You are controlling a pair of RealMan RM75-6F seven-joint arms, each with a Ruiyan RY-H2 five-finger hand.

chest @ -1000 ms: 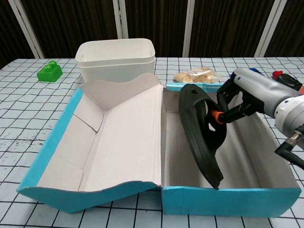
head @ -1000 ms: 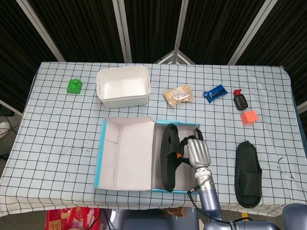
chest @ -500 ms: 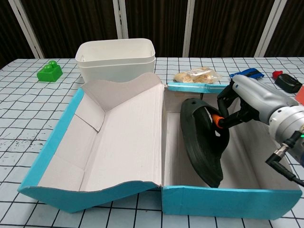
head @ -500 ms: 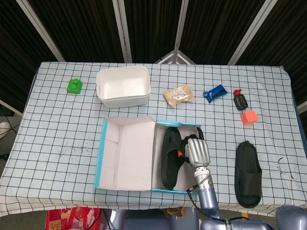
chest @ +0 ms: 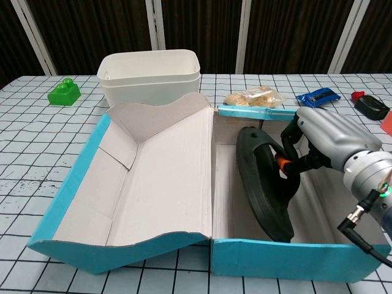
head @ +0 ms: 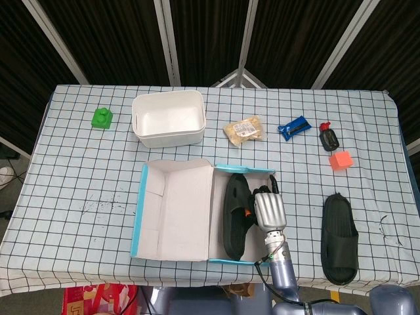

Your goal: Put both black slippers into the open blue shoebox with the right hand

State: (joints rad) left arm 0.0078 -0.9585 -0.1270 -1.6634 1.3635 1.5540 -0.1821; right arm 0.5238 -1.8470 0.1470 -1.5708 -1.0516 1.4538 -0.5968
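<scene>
The open blue shoebox (head: 139, 210) (chest: 67, 196) lies near the table's front edge, lid flap folded out to the left. One black slipper (head: 235, 213) (chest: 263, 184) stands on its edge inside the box's right compartment. My right hand (head: 268, 210) (chest: 321, 138) reaches down into the box and holds this slipper by its strap. The other black slipper (head: 340, 237) lies flat on the table to the right of the box, seen only in the head view. My left hand appears in neither view.
A white tub (head: 168, 118) (chest: 150, 76) stands behind the box. A snack bag (head: 243, 130) (chest: 253, 97), a blue packet (head: 293, 126) (chest: 315, 96), a black-and-red object (head: 327, 138) and an orange block (head: 340, 160) lie back right. A green block (head: 102, 117) (chest: 64, 92) sits far left.
My right hand has lowered the slipper deeper into the box and drawn slightly toward the front edge; the slipper's sole now rests lower against the box floor.
</scene>
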